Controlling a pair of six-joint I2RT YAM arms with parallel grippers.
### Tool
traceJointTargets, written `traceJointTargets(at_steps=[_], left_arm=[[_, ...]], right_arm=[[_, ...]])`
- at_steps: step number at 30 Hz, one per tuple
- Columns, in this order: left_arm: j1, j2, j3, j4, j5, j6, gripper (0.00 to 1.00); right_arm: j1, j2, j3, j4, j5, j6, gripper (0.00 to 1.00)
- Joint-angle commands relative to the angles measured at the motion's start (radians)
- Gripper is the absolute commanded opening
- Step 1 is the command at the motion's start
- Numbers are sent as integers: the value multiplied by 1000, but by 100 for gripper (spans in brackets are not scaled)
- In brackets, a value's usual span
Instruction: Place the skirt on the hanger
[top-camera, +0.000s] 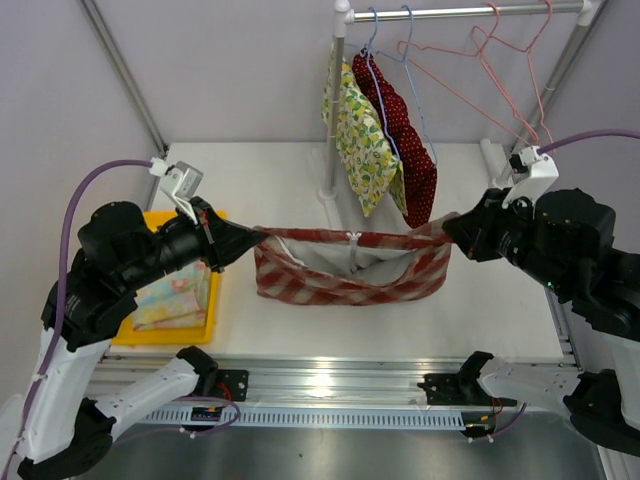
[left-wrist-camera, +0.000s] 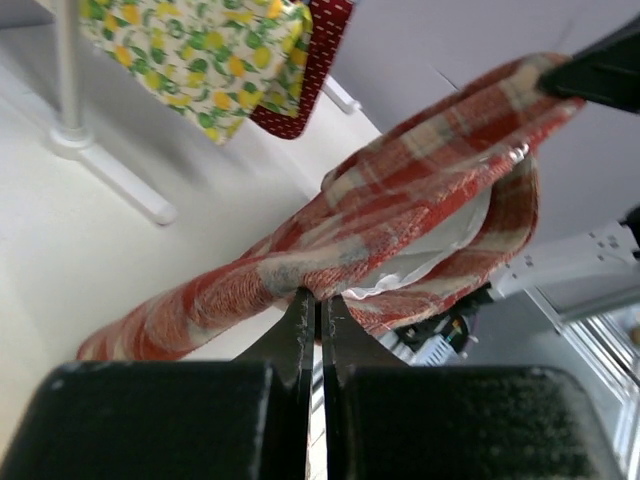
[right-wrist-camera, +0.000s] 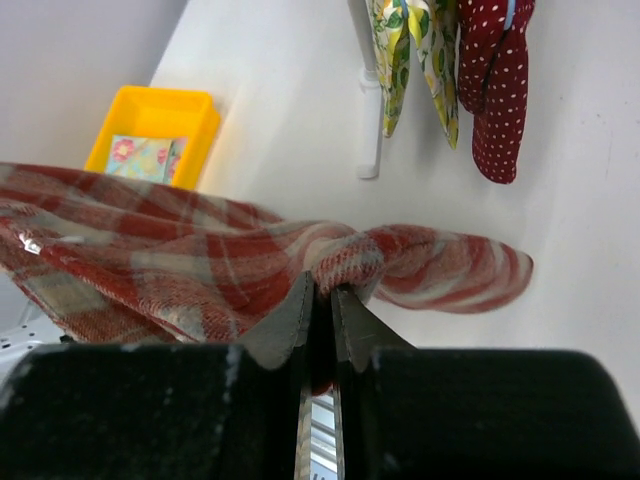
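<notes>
Red plaid skirt (top-camera: 350, 265) strung between both arms over the tabletop (top-camera: 280, 180), in front of the clothes rack (top-camera: 460, 12). Waistband pulled almost straight, body sagging in the middle. Cannot tell whether the hem touches the tabletop.

Left gripper (top-camera: 250, 240) pinched tight on the left end of the waistband. Right gripper (top-camera: 450, 228) clamped on the right end, jaws a thin slit apart with cloth between.

Handling, as a judgement:
- Soft, limp and light woven cloth with white lining, drooping wherever unsupported.
- Not fragile, not slippery.
- Waistband thickest and firmest, so best grip at its 2 ends, as now.
- Tension between the arms needed to keep the top edge straight for hanging.
- Likely target 1 of the empty pink wire hangers (top-camera: 500, 85) on the rail, up and right of the skirt, well apart from it.

Top view:
- Both arms at once, the rail and the empty hangers.
- Lemon-print garment (top-camera: 360, 140) and red dotted garment (top-camera: 410, 150) already hung.
- Skirt's whole span.

Left wrist view: close pinch on a fold of plaid, the lining bulging underneath, and the right gripper's dark tip at the far end.

Right wrist view: its own pinch close up, plus the yellow tray (right-wrist-camera: 190, 105) with folded floral cloth (right-wrist-camera: 140, 157) beyond the skirt.

No empty hanger in either wrist view.
</notes>
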Motion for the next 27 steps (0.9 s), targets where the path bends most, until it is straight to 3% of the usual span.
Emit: traceJointTargets(at_steps=[1,4,10,14,21,27], left_arm=[[12,-6,8,53,74,8,0],[12,12,96,36,114,-2,0],[14,74,158,17,97,-16,0],[63,101,-2,135,152,-56,0],[284,149,-294,365,269,-151,0],[402,257,-360,502,246,-182,0]], right_arm=[[1,2,-1,-19,-20,-6,0],[2,22,48,2,-96,0,0],[1,93,96,-4,-52,-4,0],[-30,125,-66,89,-70,-27,0],[-272,183,-397,396,-328,-60,0],[-366,262,-542,677,-444,-34,0]])
